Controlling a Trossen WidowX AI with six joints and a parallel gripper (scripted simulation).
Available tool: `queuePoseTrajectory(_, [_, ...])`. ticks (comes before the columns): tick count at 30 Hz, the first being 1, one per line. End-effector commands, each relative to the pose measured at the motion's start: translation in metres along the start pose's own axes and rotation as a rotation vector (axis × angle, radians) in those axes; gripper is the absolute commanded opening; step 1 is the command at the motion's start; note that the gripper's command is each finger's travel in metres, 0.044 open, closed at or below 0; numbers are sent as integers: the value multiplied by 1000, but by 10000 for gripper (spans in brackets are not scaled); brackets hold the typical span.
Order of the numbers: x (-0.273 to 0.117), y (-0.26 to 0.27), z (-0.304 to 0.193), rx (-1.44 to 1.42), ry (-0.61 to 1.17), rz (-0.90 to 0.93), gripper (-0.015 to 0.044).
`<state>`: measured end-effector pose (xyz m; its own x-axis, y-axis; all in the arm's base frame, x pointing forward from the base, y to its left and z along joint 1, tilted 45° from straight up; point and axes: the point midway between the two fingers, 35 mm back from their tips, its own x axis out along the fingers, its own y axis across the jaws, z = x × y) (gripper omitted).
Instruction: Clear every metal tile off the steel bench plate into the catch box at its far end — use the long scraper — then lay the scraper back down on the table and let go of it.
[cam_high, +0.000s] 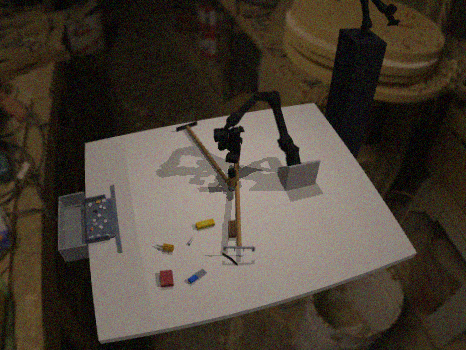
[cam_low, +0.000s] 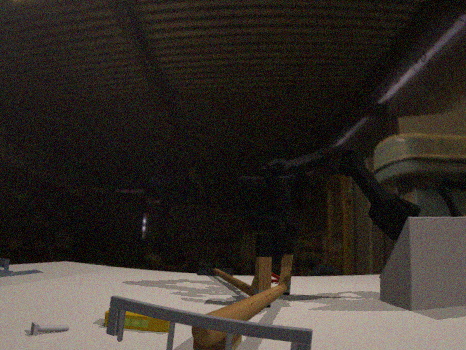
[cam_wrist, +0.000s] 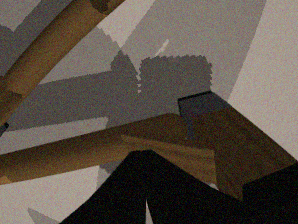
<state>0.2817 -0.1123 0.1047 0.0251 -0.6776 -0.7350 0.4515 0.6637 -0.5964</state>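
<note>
- The gripper (cam_high: 231, 159) (cam_low: 274, 250) (cam_wrist: 141, 160) is hanging over the middle of the white table (cam_high: 150, 200) (cam_low: 75, 295), near where 2 wooden handles are crossing or nearly crossing in the top view; its fingers are standing closed, gripping the grey-headed tool's handle.
- 2 upright wooden pieces (cam_low: 263, 274) are showing directly under the dark gripper in the exterior view; I cannot tell what they are belonging to.
- 2 long-handled tools are showing around there, and I cannot tell which is being the long scraper.
- The tool with the grey head (cam_high: 239, 248) (cam_low: 210, 319) is pointing towards the near side of the table, its head standing off the surface above its own shadow.
- The tool with the dark head (cam_high: 186, 126) is reaching towards the far edge.
- Small metal tiles (cam_high: 99, 216) are sitting scattered on the blue-grey bench plate (cam_high: 111, 232), well apart from the gripper.
- The grey catch box (cam_high: 70, 227) is adjoining the plate's outer end, past the table edge.
- A brown block (cam_high: 232, 228) is showing beside the grey-headed tool's handle.
- A yellow block (cam_high: 205, 224) (cam_low: 137, 321), a screw (cam_high: 190, 240) (cam_low: 50, 329), a red block (cam_high: 166, 278) and a blue-and-grey piece (cam_high: 197, 276) are lying between the plate and that tool.
</note>
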Motion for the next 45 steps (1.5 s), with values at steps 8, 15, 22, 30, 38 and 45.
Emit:
queuePoseTrajectory(8, [4,-30,2,21,10,-26,0])
queuePoseTrajectory(15, [4,-41,2,21,10,-25,0])
queuePoseTrajectory(22, [4,-53,2,21,9,-25,0])
queuePoseTrajectory(30, [3,-66,1,21,8,-26,0])
queuePoseTrajectory(38, [2,-79,0,21,6,-28,0])
queuePoseTrajectory(45, [1,-90,-1,21,4,-31,0])
